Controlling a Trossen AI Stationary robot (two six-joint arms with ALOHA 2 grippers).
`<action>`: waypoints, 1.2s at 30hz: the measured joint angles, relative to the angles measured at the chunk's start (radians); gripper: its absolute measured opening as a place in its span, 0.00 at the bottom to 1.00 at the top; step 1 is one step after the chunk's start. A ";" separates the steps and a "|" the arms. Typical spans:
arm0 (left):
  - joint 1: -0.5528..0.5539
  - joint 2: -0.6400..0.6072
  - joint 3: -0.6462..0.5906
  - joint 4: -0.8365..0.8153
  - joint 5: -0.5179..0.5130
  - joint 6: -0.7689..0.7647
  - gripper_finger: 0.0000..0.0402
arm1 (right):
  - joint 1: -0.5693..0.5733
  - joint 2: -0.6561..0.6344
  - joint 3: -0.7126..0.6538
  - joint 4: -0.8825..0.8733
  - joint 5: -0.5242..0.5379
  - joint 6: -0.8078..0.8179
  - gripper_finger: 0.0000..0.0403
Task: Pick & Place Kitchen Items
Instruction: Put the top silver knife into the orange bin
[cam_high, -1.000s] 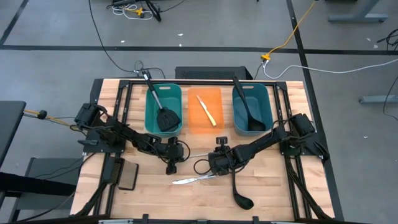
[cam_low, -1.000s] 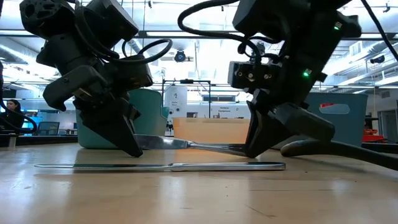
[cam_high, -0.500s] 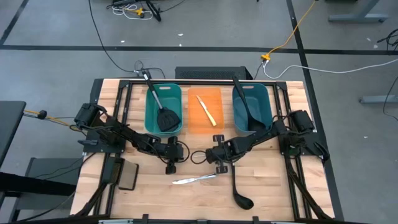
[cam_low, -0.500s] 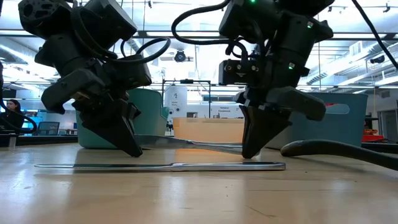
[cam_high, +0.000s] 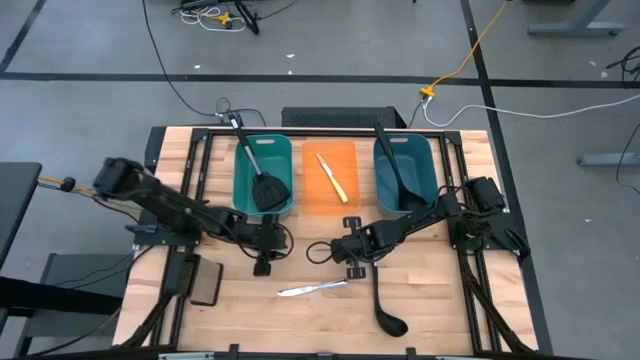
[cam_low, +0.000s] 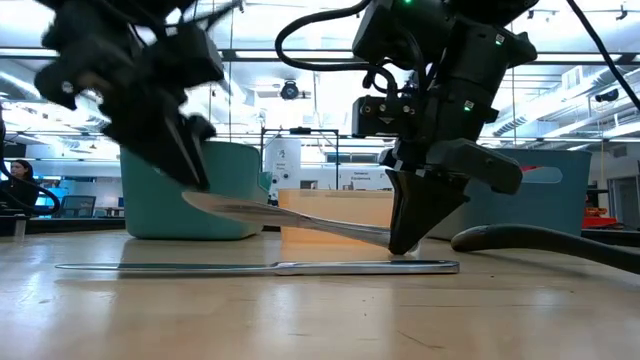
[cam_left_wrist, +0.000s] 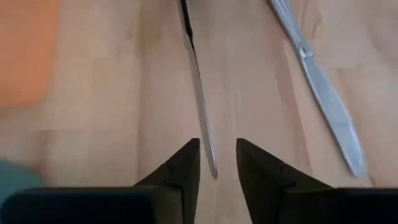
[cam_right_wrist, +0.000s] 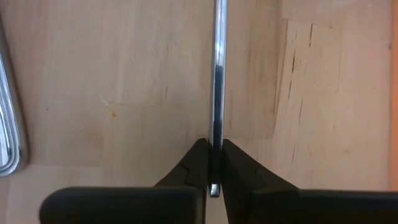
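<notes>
My right gripper (cam_right_wrist: 211, 163) is pinched tight on one end of a table knife (cam_low: 300, 222), low over the middle of the table (cam_high: 430, 300). My left gripper (cam_left_wrist: 214, 158) has its fingers parted around the knife's other end, raised clear of the wood. A second knife (cam_high: 312, 288) lies flat nearer the front edge.

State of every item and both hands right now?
right hand: shut on held knife
left hand: open, that knife's free end between its fingers
held knife: tilted, free end raised
second knife: flat on table
ladle: lying on table
spatula: in teal bin
pale knife: in orange bin
second ladle: in blue bin
</notes>
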 joint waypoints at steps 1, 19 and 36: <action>0.000 -0.032 0.003 -0.032 -0.008 0.000 0.29 | 0.000 0.000 0.000 0.002 0.000 0.000 0.06; -0.093 -0.785 0.008 -0.345 -0.204 0.095 0.02 | 0.001 0.000 -0.002 0.024 0.017 0.008 0.06; -0.119 -1.140 -0.221 -0.245 -0.422 0.057 0.01 | -0.011 0.003 -0.003 0.091 -0.037 0.016 0.06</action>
